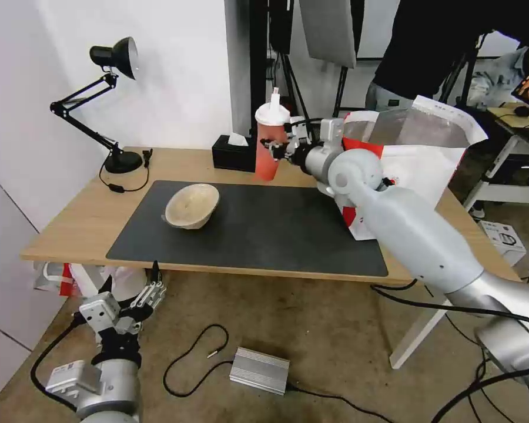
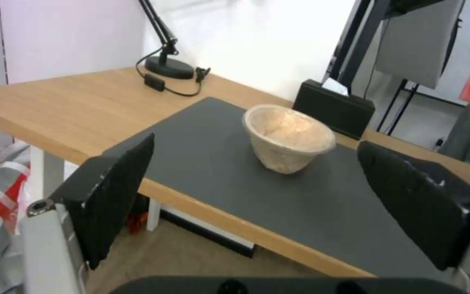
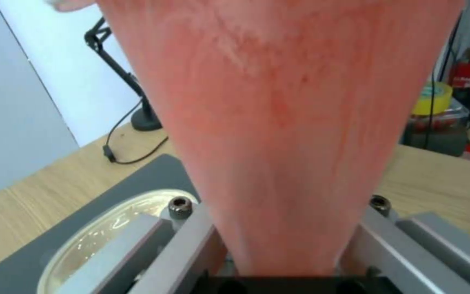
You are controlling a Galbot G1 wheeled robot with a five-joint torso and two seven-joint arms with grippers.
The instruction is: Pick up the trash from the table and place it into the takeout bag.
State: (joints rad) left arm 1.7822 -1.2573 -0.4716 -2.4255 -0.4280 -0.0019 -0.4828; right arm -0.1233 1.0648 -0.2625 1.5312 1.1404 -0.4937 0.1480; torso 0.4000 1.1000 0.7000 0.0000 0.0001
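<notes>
Head view: red drink cup (image 1: 268, 143) clamped upright in right gripper (image 1: 274, 147), lifted clear of the table (image 1: 70, 220) toward twelve o'clock, takeout bag (image 1: 429, 147) gaping at about two o'clock from it. Best carried level across to the foil-lined mouth, lid up, lowered well inside before letting go, no brushing the rim. Beige bowl (image 1: 192, 205) on the dark mat (image 1: 276, 229) at eight o'clock of the cup; left gripper (image 1: 150, 294) parked low at seven o'clock, fingers apart.

One cup (image 1: 270, 141), one bowl (image 1: 192, 205), one bag (image 1: 420, 153).
</notes>
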